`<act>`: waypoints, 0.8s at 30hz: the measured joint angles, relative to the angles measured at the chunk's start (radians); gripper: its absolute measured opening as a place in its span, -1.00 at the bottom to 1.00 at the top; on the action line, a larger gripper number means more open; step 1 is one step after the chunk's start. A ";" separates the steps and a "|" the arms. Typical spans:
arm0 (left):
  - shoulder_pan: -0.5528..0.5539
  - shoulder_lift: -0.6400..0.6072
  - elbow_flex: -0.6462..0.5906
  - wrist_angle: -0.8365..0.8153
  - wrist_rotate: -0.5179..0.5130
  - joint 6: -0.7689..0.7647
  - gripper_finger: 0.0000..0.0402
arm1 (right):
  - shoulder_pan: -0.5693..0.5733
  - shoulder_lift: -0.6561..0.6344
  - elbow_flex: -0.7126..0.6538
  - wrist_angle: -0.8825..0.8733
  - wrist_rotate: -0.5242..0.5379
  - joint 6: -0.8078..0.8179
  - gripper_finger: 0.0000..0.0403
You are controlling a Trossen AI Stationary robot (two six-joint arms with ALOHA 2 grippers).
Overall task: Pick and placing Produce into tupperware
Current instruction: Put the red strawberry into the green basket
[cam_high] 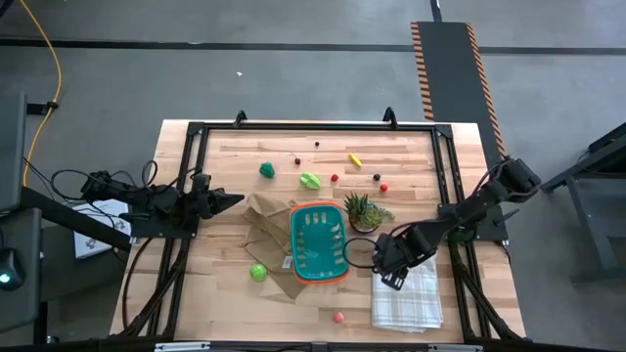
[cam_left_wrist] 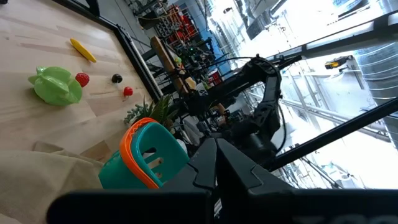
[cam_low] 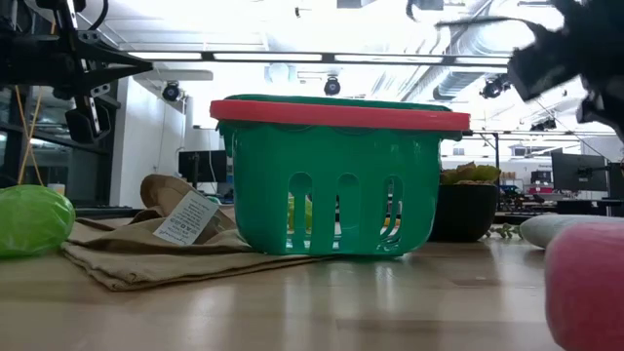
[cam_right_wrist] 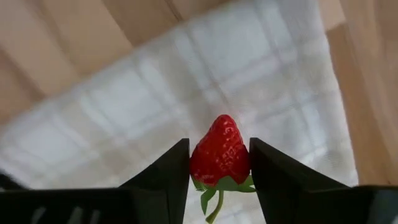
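Note:
My right gripper [cam_high: 391, 277] is shut on a red toy strawberry [cam_right_wrist: 221, 152] above the white checked cloth [cam_high: 408, 298]. The teal tupperware, with its orange rim [cam_high: 293, 240], stands just left of it at the table's middle, resting on a brown paper bag [cam_high: 262, 227]. Other produce lies on the bare wood. It includes a green round piece [cam_high: 267, 170], a leafy green one [cam_high: 310, 180], a yellow one [cam_high: 355, 159], red balls [cam_high: 383, 187] and a green ball [cam_high: 258, 273]. My left gripper [cam_high: 235, 199] waits shut at the left edge. My right gripper pinches the strawberry's two sides [cam_right_wrist: 199, 158] between its two fingers, which come from above and point down. The red tip points sideways, and the green leaves [cam_right_wrist: 214, 186] sit back between the fingers. The strawberry looks lifted clear of the cloth.
A spiky potted plant [cam_high: 362, 210] stands just right of the tupperware's far corner, between it and my right arm. A pink piece [cam_high: 338, 317] lies near the front edge. A black frame [cam_high: 313, 124] borders the table.

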 joint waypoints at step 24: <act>0.000 0.000 0.000 0.000 0.000 0.009 -1.00 | 0.000 -0.486 0.079 0.079 0.299 0.015 -0.32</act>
